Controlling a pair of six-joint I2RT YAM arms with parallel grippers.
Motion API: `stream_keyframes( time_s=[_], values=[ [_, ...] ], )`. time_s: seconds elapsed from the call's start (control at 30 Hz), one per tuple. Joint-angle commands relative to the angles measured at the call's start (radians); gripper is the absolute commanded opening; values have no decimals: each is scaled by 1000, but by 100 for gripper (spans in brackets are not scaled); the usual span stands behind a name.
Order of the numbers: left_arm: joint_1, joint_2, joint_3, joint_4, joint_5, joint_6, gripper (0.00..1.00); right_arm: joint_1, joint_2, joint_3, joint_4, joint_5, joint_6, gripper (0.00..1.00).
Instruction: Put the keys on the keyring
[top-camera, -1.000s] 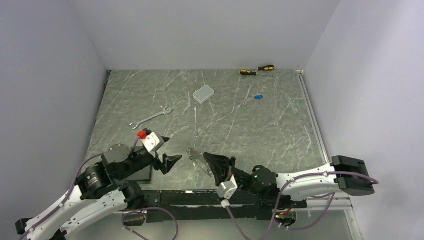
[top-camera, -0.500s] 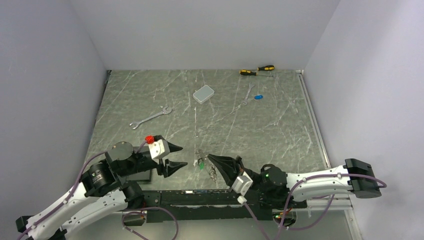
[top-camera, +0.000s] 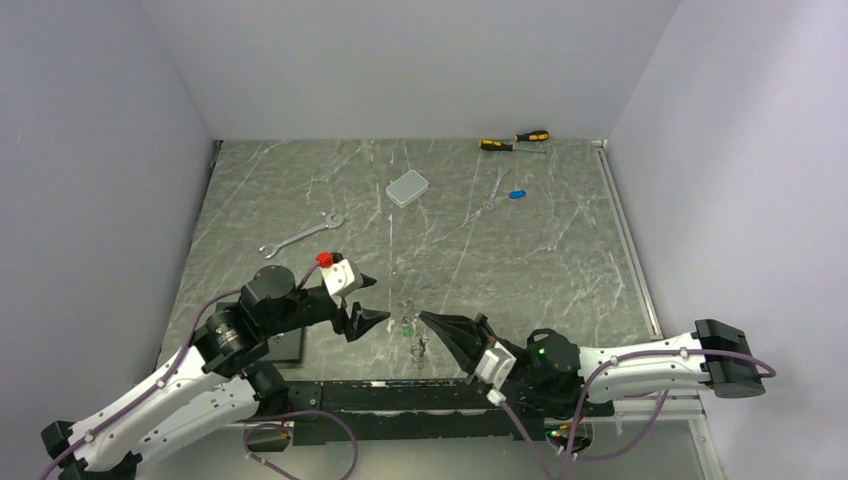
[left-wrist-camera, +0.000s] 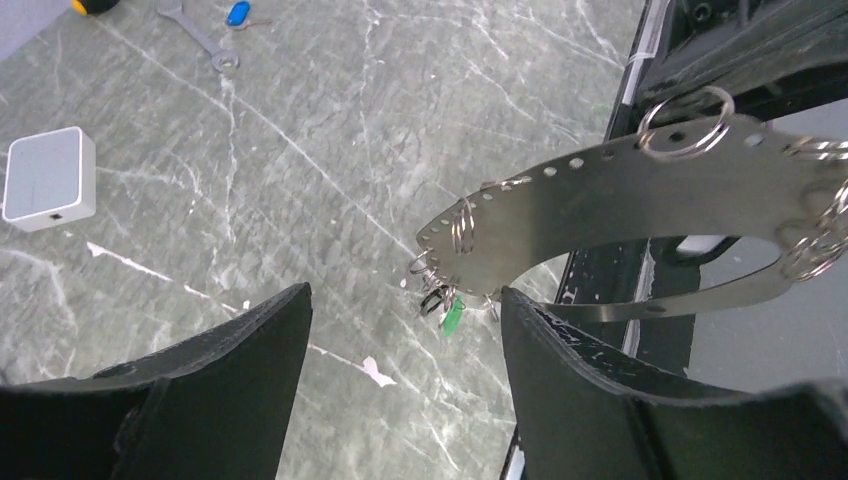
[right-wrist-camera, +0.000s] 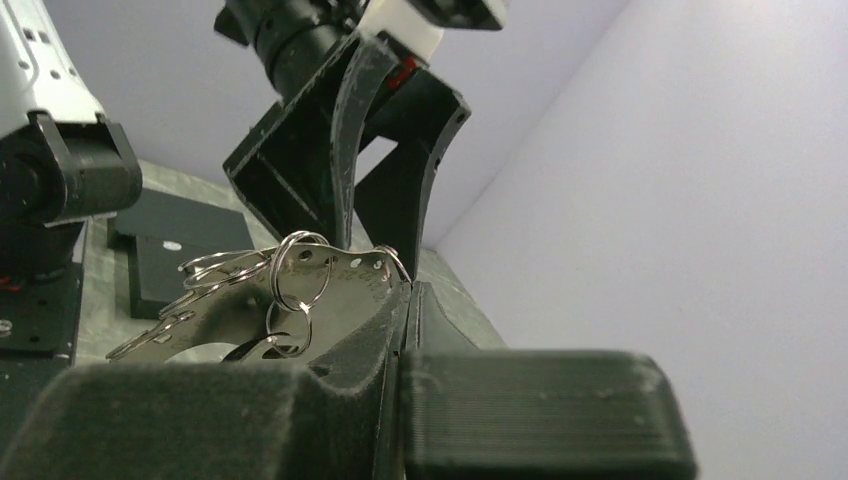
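The right gripper (top-camera: 432, 320) has its jaws pinched tight on the keyring (left-wrist-camera: 620, 195). It holds that perforated metal loop in the air above the near edge of the table (top-camera: 300, 180), and a green key (left-wrist-camera: 452, 315) dangles from the loop's far tip. The left gripper (top-camera: 371, 300) has its jaws apart, just beside that tip and not touching it. My worry is that the left gripper knocks the loop and twists it in so thin a pinch, or snags the loose split rings (left-wrist-camera: 680, 108). A blue key (top-camera: 517, 194) lies well away on the marbled grey-green surface, by a wrench (top-camera: 497, 188) and two screwdrivers (top-camera: 513, 140). Pale walls (top-camera: 400, 60) close the space in.
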Motion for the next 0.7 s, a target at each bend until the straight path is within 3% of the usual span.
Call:
stream_keyframes(
  time_s=[0.0,0.2,0.4,0.67],
  values=[
    [4,-10,-58,189,55,-18,74,1,-86,-7,61,-32,57,0],
    [4,-32,-190,434,133,-59,72,1,-199,-19,-15,-18,90,0],
    [2,55,-228,636,198,-93,66,1,-262,-40,-38,-14,116,0],
    [-42,164,-201,715,201,-52,63,2,-259,-48,-18,-9,121,0]
  ],
)
